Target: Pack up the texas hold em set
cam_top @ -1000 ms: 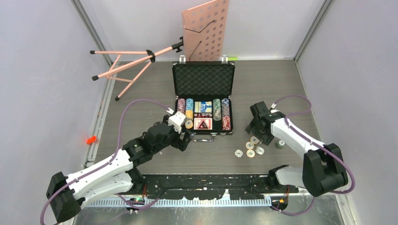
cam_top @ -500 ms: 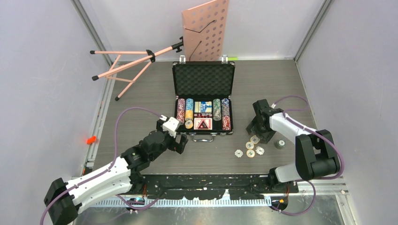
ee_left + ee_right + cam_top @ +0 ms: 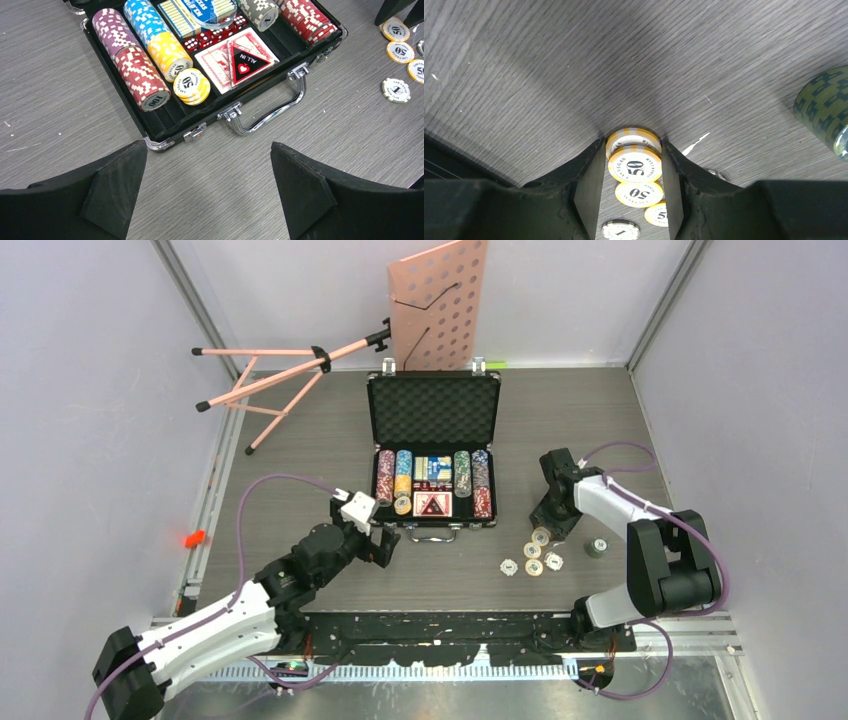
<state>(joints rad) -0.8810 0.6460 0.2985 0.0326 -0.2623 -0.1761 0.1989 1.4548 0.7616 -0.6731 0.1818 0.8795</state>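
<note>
While the briefcase [image 3: 433, 410] lies open in the middle of the tabletop [image 3: 300, 440], lid propped up at the far side and handle [image 3: 270, 112] toward us, we are not done filling it. Its tray already holds rows of chips [image 3: 145, 45], the card decks [image 3: 227, 60] and the red dice [image 3: 212, 36]. Just off its near right corner five loose chips [image 3: 533, 552] lie flat on the tabletop, with a short dark green stack [image 3: 596, 548] a little further right.

We judge the step in hand to be gathering these strays. Our right jaws stand roughly half open, tips down at the tabletop, one on each side of the farthest stray, a yellow-edged chip [image 3: 634, 165] marked 50 that seems to rest on a second one. Whether they already pinch it we cannot tell. Our left jaws are spread wide and hold nothing, hanging over the tabletop just short of the case's near left corner.

The next move, as we see it, calls for a firm hold on that thin rim, a clean lift, and a short carry left to the tray. A flat chip could easily slip out. The other strays and the green stack would follow, then the lid.
</note>
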